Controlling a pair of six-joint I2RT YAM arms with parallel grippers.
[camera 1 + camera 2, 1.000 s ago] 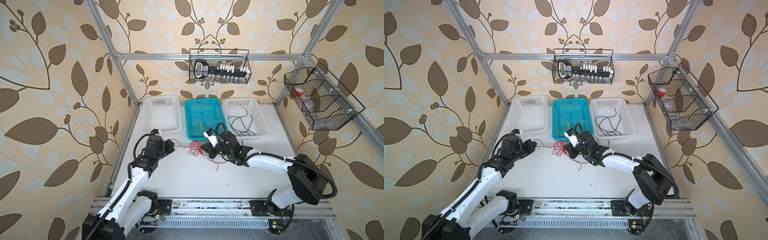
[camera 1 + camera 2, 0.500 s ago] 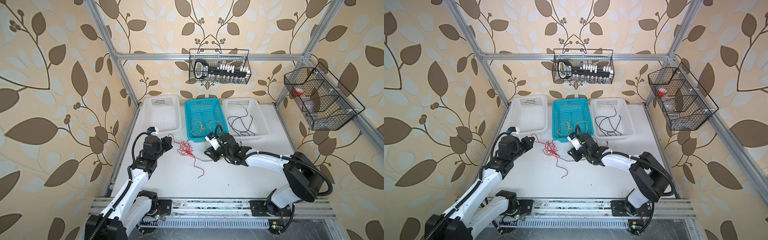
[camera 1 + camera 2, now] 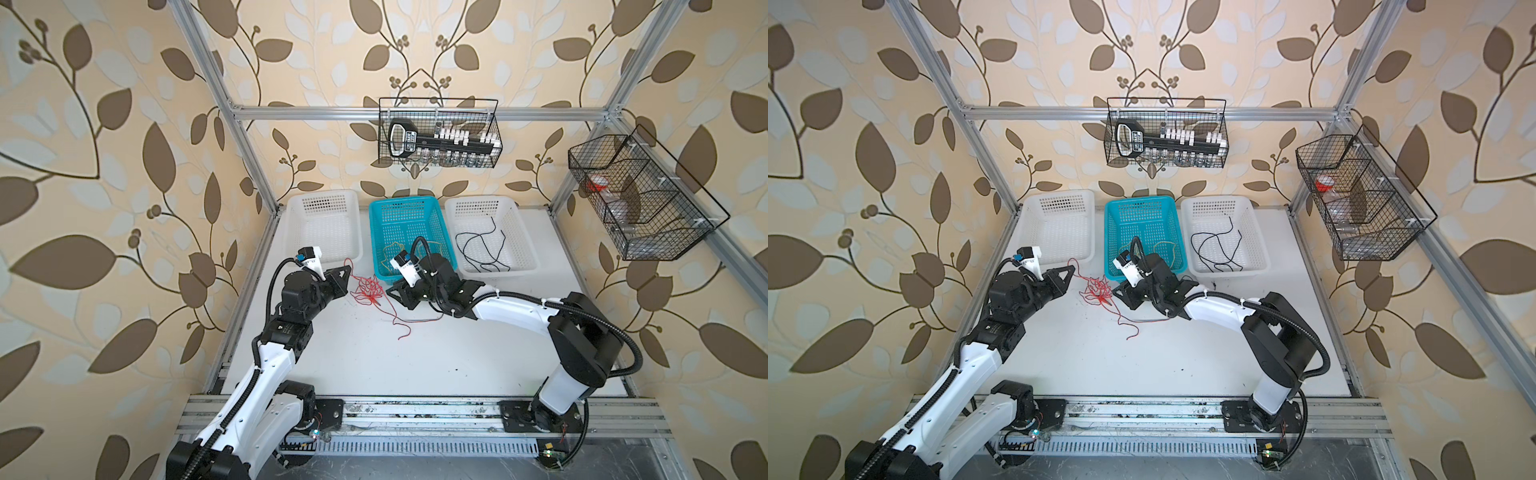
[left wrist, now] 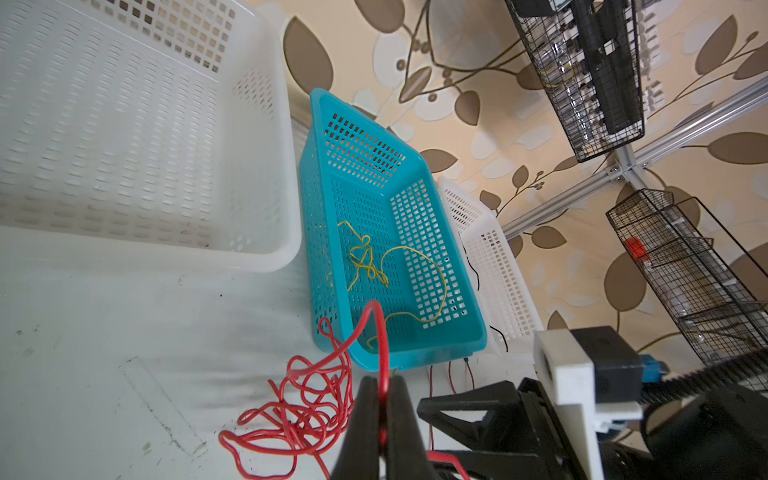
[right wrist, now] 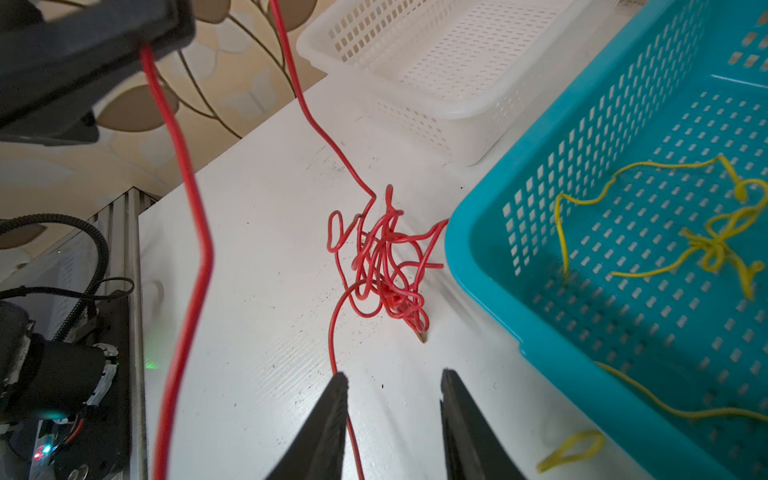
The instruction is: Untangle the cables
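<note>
Pinches 1 strand of the red cable [image 4: 382,345] in the left tool [image 4: 384,380], clamped tight, with the rest knotted on the worktop [image 3: 374,365] just beside the blue basket [image 4: 415,357]. Holds the right tool [image 5: 392,376] narrowly parted, gripping nothing. Could cinch the knots by pulling hard. Shows a clip [image 5: 420,332] and a yellow loop [image 5: 569,453] in the right wrist view, too small to tell in both top views.

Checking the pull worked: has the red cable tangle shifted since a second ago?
Yes. The red cable tangle slid left, away from the blue basket's front-left corner, toward the left tool.
</note>
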